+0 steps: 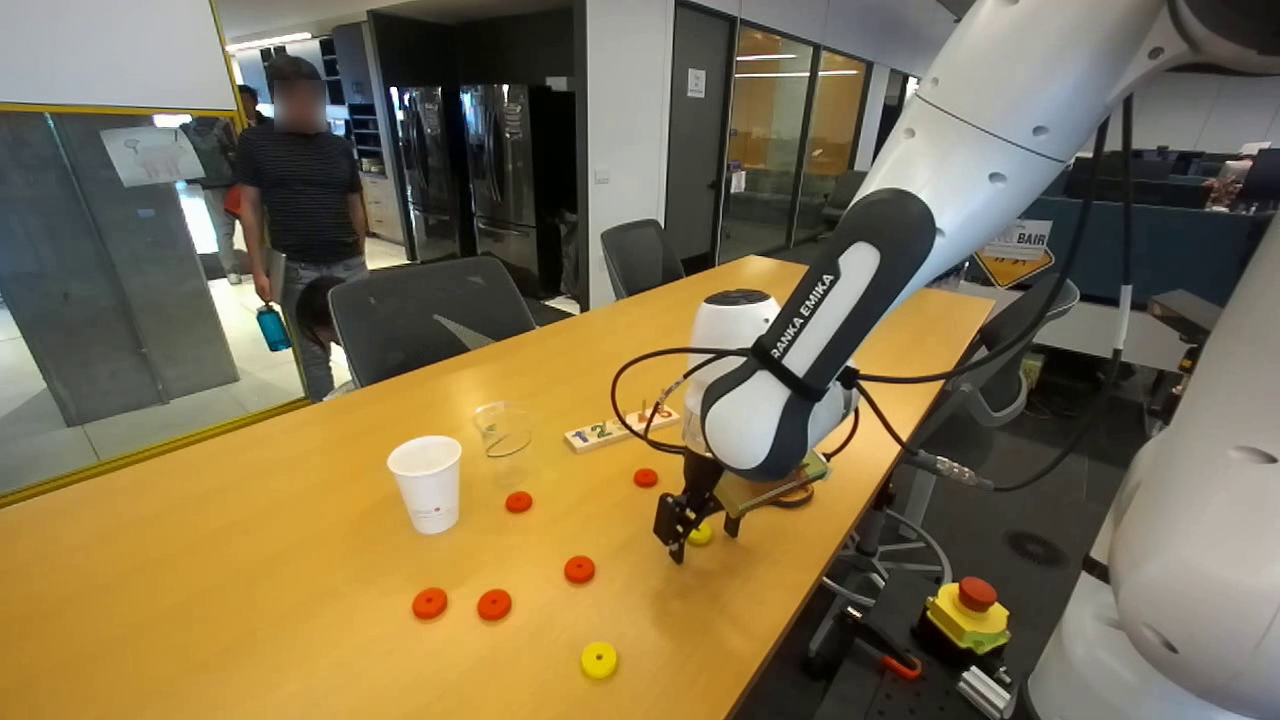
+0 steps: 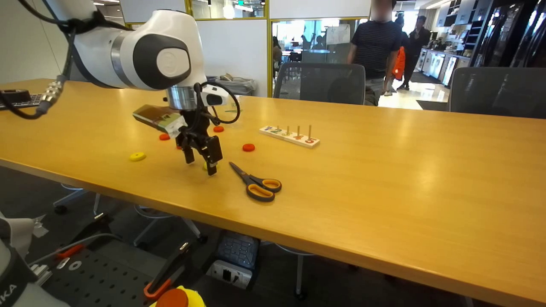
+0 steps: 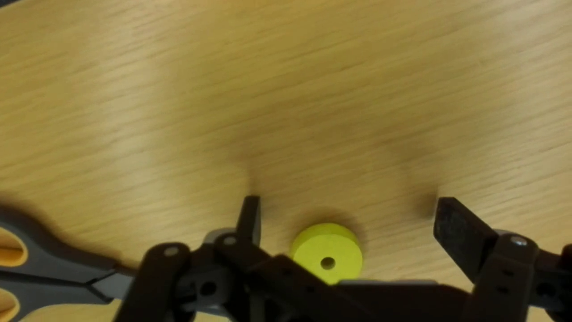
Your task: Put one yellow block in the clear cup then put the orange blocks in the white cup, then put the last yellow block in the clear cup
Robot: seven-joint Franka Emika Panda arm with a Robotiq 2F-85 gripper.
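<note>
My gripper stands open, low over the table. A yellow block lies flat on the tabletop between the spread fingers in the wrist view, nearer the left one and touching neither; the gripper's body covers its lower edge. The second yellow block rests apart, toward the front of an exterior view. Several orange blocks are scattered on the wood, one of them beyond the gripper. The white cup stands upright with the clear cup behind it. In an exterior view the arm hides the white cup.
Orange-handled scissors lie close beside the gripper, their blades pointing toward it. A wooden peg board with numbers sits farther back. The near table edge runs not far from the gripper. Chairs line the far side, where a person stands.
</note>
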